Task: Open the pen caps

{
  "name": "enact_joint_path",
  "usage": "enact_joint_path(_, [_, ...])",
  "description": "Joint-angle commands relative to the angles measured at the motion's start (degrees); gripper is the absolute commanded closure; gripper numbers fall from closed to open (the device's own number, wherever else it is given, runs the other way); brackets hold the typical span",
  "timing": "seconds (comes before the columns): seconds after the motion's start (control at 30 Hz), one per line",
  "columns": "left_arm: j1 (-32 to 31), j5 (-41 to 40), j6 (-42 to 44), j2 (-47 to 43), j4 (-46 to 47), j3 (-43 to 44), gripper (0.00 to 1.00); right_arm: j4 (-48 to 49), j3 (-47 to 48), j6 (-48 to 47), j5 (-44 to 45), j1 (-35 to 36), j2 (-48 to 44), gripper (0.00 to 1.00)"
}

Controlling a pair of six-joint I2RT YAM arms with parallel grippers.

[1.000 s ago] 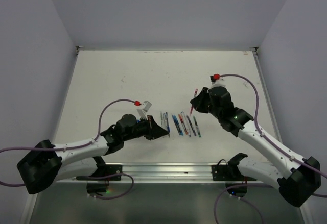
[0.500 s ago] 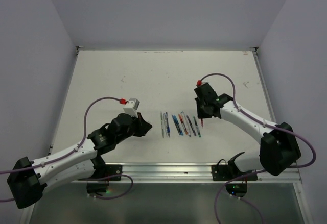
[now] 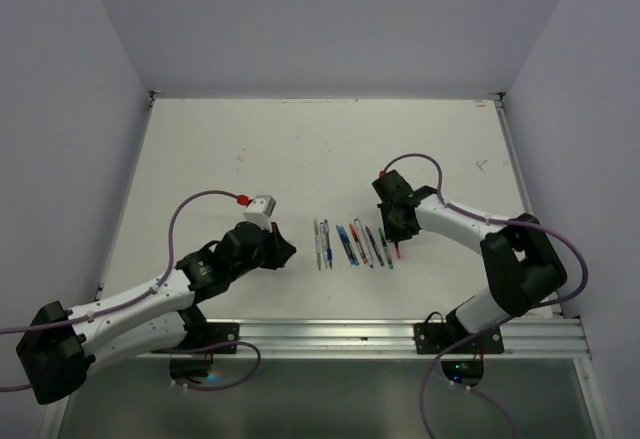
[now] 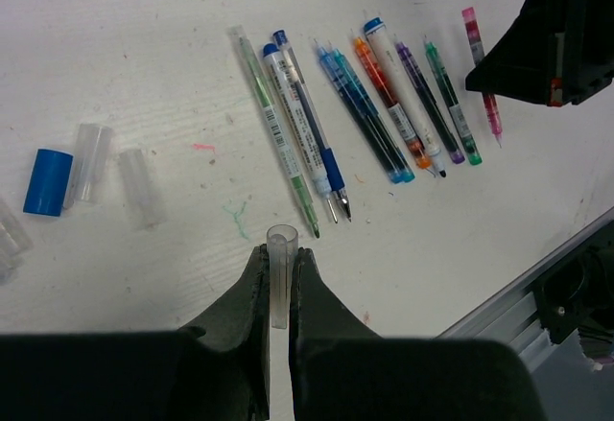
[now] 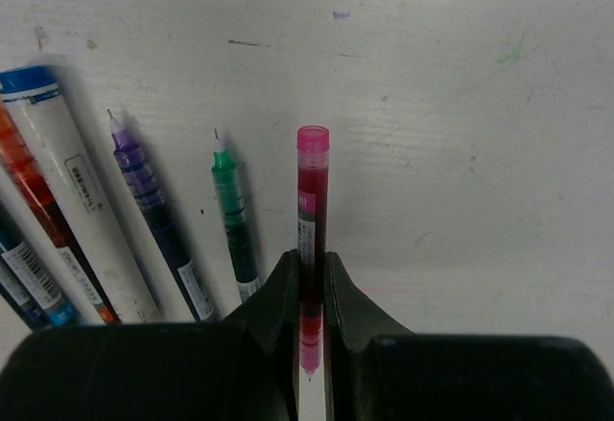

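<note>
Two end effectors hang low over the white counter (image 3: 300, 149), whose matte top is scuffed and flecked with ink. Nearest the arm bases, the left end effector (image 4: 280, 263) has its smooth dark fingers pinched narrow on a clear cap (image 4: 281, 241). The cap is a short transparent plastic tube, held with its round open rim pointing away from the wrist. Beyond it and off to one side, several more short tubes lie loose on the counter. A blue cap (image 4: 48, 181), opaque, lies side by side with a transparent cap (image 4: 88, 160), and a frosted cap (image 4: 139, 188) sits just beside those. Farther out a row of pens (image 4: 365, 105) lies roughly parallel, thin round barrels in green, blue, orange, white and purple, their fine tips bare. At the end of the row, the right end effector (image 5: 309, 272) is closed narrow on a pink pen (image 5: 312, 191), a translucent barrel with a flat pink end. Whether that pen rests on the counter I cannot tell. Just beside it lie a green pen (image 5: 235, 220) and a purple pen (image 5: 153, 205), needle tips exposed.
</note>
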Motion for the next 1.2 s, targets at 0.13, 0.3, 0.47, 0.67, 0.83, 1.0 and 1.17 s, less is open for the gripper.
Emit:
enact_joint_path(0.13, [0.47, -1.93, 1.32, 0.28, 0.50, 1.24, 1.00, 4.78, -1.24, 0.15, -0.71, -0.15, 3.52, 0.99])
enact_joint_path(0.3, [0.65, -1.84, 1.32, 2.03, 1.56, 1.24, 1.00, 5.22, -1.59, 1.02, -1.07, -0.07, 3.53, 0.84])
enact_joint_path(0.47, [0.91, -3.76, 0.70, 4.93, 2.08, 1.85, 1.00, 5.13, -2.12, 1.29, -0.72, -0.15, 3.00, 0.63])
enact_joint_path(0.67, [1.88, -5.97, 1.14, 10.46, 2.43, 3.17, 1.00, 4.60, -2.38, 1.91, 0.43, -0.07, 1.25, 0.56])
enact_joint_path(0.83, [2.23, -7.20, 1.93, 14.25, 3.22, 4.49, 1.00, 3.99, -2.56, 2.43, 0.61, -0.07, -4.02, 0.54])
enact_joint_path(1.0, [2.58, -7.28, 2.90, 16.62, 5.86, 4.66, 1.00, 2.41, -2.38, 2.70, 0.69, -0.15, -11.23, 0.53])
enact_joint_path(1.17, [3.55, -7.11, 3.60, 20.48, 5.78, 5.72, 0.99, 0.92, -2.38, 3.14, 0.60, -0.15, -16.59, 0.52])
